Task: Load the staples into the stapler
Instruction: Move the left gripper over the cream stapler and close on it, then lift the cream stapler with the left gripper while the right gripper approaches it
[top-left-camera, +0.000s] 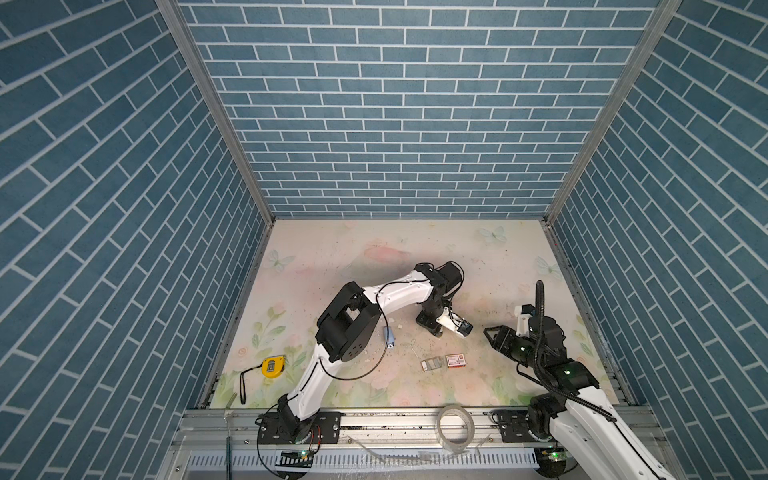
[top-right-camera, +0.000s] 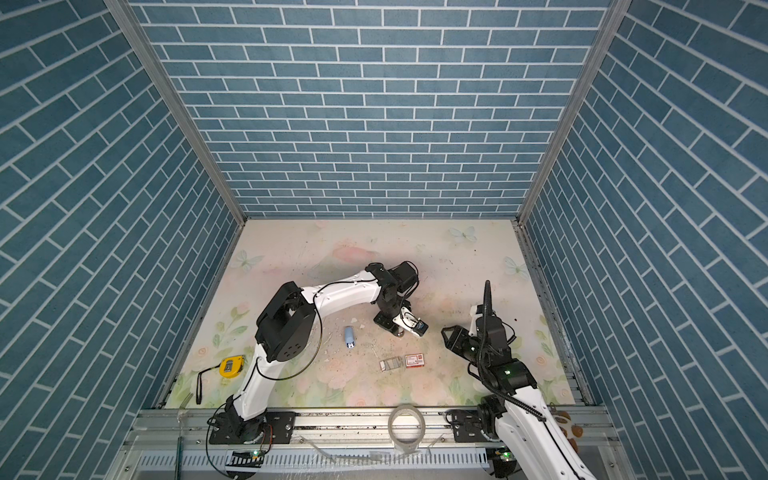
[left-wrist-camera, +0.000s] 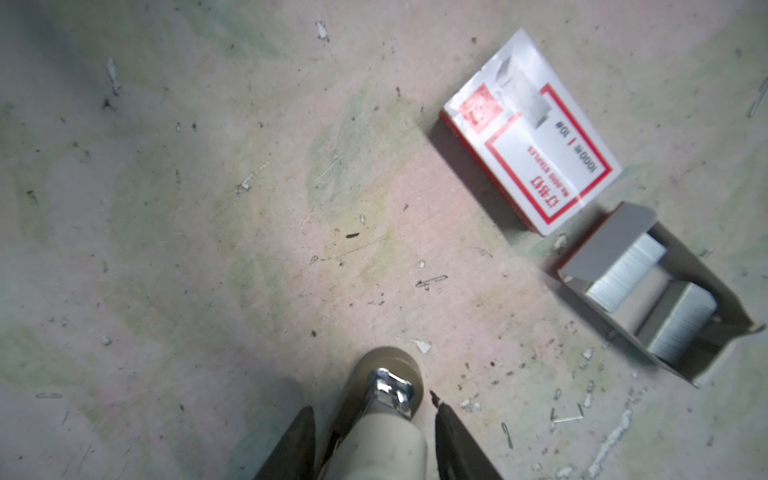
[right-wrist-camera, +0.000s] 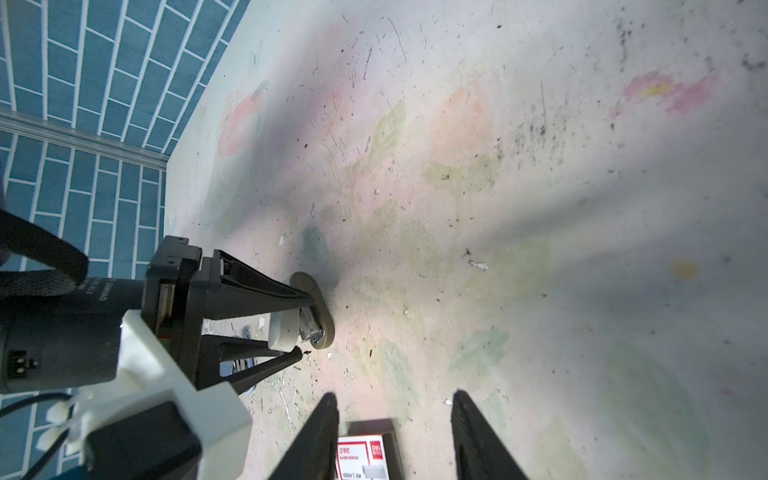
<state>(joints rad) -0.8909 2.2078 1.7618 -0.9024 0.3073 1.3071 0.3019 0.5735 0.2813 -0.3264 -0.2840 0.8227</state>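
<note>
The staples (left-wrist-camera: 627, 274) sit as two silvery blocks in one open grey cardboard tray (left-wrist-camera: 598, 245). Each block's long axis runs across the tray's width. The two lie parallel, with a strip of bare tray between them. In both top views the tray lies toward the front middle of the desk (top-left-camera: 374, 257), its length running left to right with a slight tilt. Just beside it on the right lies one white-and-red box (top-left-camera: 456, 360), flat, label up. Stray bits of wire (left-wrist-camera: 567, 419) dot the desk near the tray, too small to count.

Farther back than the tray is one cream stapler (left-wrist-camera: 382, 436) with a brown base. Its long axis lines up with the left fingers (left-wrist-camera: 301, 444), and its rounded nose and shiny metal front point out past their tips, toward the desk. These fingers stand partly apart, one on each side of the stapler. One lies against the base and a thin dark gap shows at the other, so I cannot tell whether they grip it.

The right fingers (right-wrist-camera: 322, 440) stand well apart with nothing between them, near the box and to the right of the stapler.

Further left lie one small pale-blue thing (top-left-camera: 389, 336), which I cannot make out, and one yellow tape measure (top-left-camera: 272, 367). One roll of clear tape (top-left-camera: 455, 426) sits on the front rail.
</note>
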